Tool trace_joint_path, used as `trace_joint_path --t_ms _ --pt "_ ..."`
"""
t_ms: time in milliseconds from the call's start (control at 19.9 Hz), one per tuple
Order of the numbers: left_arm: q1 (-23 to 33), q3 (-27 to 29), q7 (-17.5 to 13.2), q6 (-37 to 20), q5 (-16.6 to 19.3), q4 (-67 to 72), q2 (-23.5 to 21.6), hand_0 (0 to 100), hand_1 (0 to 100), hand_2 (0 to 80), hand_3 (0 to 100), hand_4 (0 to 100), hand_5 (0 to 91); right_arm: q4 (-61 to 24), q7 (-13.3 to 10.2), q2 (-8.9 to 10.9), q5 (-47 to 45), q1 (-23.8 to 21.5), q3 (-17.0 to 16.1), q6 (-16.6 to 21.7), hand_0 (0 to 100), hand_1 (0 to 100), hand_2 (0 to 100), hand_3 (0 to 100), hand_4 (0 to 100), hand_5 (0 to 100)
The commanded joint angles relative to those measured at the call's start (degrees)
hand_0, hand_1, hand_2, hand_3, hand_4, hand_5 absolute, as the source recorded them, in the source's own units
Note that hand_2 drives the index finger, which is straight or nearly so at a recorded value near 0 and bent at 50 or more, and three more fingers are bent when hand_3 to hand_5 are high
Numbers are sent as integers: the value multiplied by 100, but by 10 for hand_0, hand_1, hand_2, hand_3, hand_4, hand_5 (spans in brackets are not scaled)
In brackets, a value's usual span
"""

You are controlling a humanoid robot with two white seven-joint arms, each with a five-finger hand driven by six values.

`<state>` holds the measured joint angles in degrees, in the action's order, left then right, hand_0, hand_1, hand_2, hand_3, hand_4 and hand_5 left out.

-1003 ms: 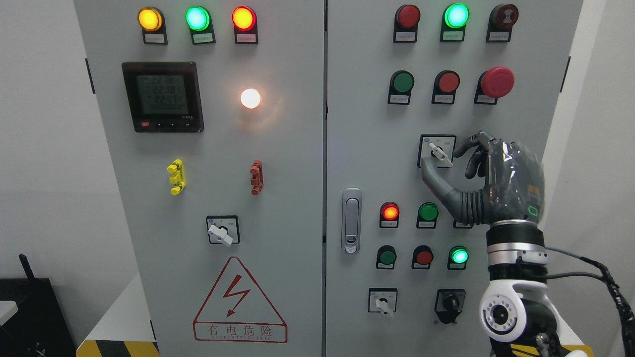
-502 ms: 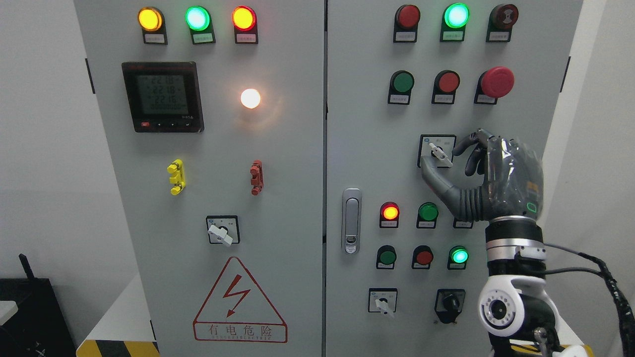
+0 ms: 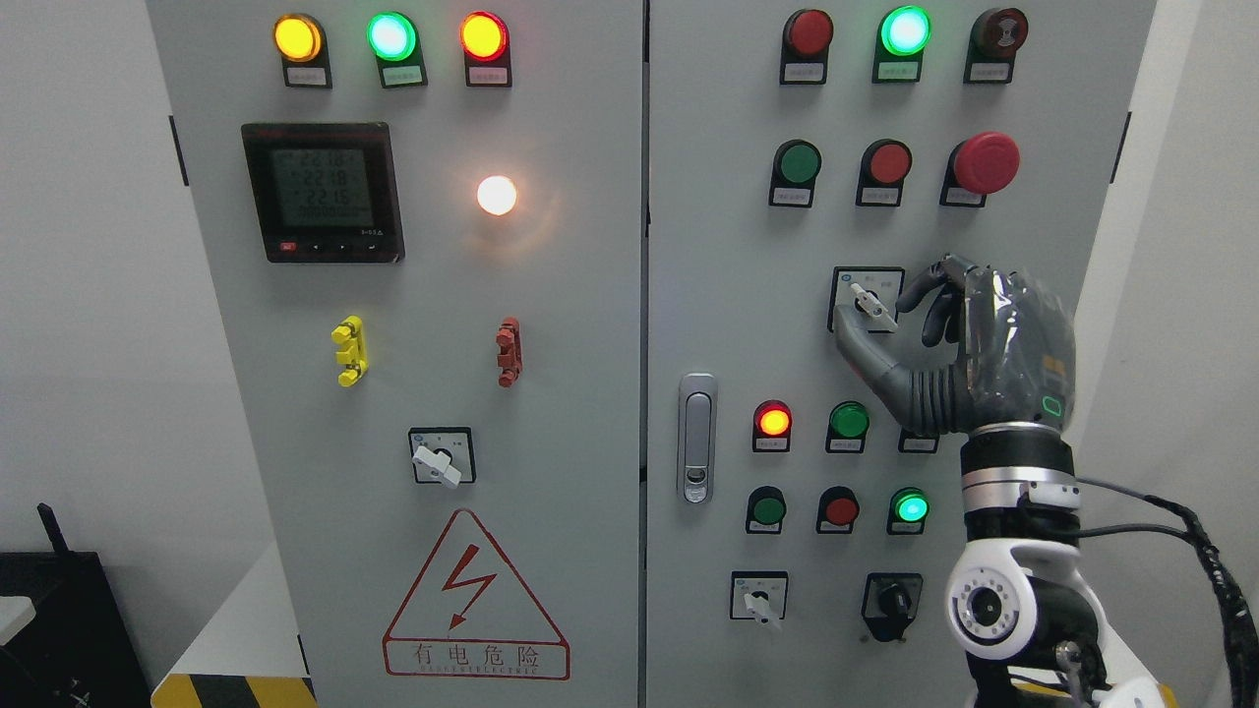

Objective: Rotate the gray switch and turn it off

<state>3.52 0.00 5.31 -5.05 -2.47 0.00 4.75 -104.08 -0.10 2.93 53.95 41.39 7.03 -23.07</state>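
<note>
raised slightly, right hand [image 3: 969, 344] brackets gray switch [image 3: 871, 305], thumb beneath.

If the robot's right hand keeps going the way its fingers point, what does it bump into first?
Most likely the gray switch: the right hand points left at it, thumb just below, fingers beside its lever. Depth is unclear; it may already touch.

Cabinet front, by count: three gray switches [image 3: 436, 458] [image 3: 868, 301] [image 3: 758, 600], one black selector [image 3: 893, 598], one digital meter [image 3: 323, 192], one door latch [image 3: 696, 438]. Two clip handles, one yellow [image 3: 349, 351] and one red [image 3: 508, 352]; one warning triangle [image 3: 476, 595]. One right hand [image 3: 984, 344] in view.
</note>
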Motion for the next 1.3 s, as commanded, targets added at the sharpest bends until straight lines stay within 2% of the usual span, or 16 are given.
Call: trace_joint_path --t_ms 0,351,652,1254 --pt "0 -9 5 4 0 79 0 120 389 0 0 0 0 37 1 -3 2 19 9 -14 98 418 624 920 909 1000" --pt "0 -9 5 4 0 79 0 120 389 0 0 0 0 116 1 -12 2 71 27 -14 106 411 633 922 913 1000" --pt "0 -9 -4 4 0 79 0 120 389 0 0 0 0 116 1 -12 2 63 27 -22 154 394 649 936 919 1000" --pt "0 -9 5 4 0 79 0 120 389 0 0 0 0 116 1 -21 2 71 44 -22 178 425 658 944 927 1000"
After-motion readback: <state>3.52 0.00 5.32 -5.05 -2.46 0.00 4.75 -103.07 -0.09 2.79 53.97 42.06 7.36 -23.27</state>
